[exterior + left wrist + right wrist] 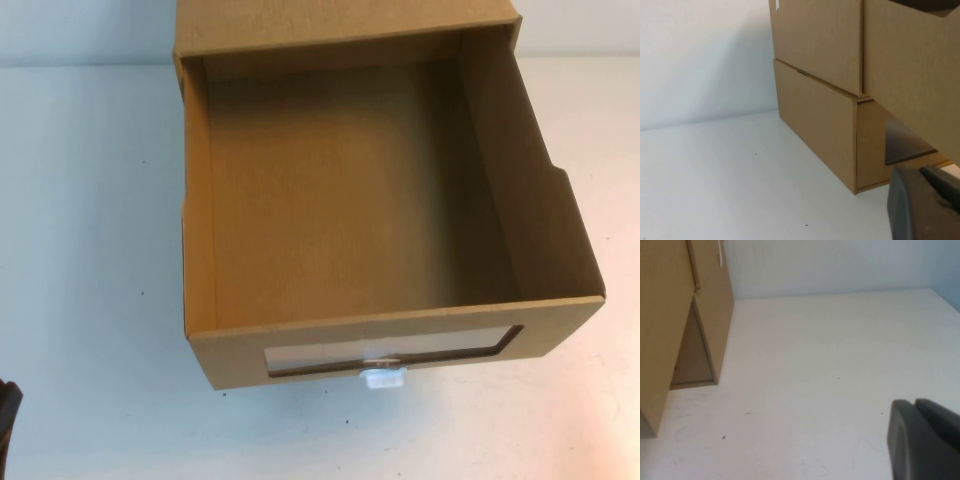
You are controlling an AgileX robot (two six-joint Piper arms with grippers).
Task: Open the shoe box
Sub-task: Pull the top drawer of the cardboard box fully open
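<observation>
Closed tight on nothing, the right end effector [916, 412] hangs low over the bare white bench [830, 365] to the right of the shoe box [670, 315], clear of the cardboard and outside the high view. On the opposite flank, the left end effector [926, 200] sits low near the box's left side; whether it is open or closed cannot be told, and nothing shows in its grasp. Between the two arms the brown cardboard box stands open in the middle of the bench. Its drawer [350, 200] is drawn out toward the robot from the sleeve [340, 25] at the far side, and the drawer's plain inner floor is in full view from above. The drawer's front panel, nearest the robot, carries a long window [400, 350], with a small white tab [383, 377] at the middle of the window's lower edge. The drawer's right wall steps down partway along its length.
</observation>
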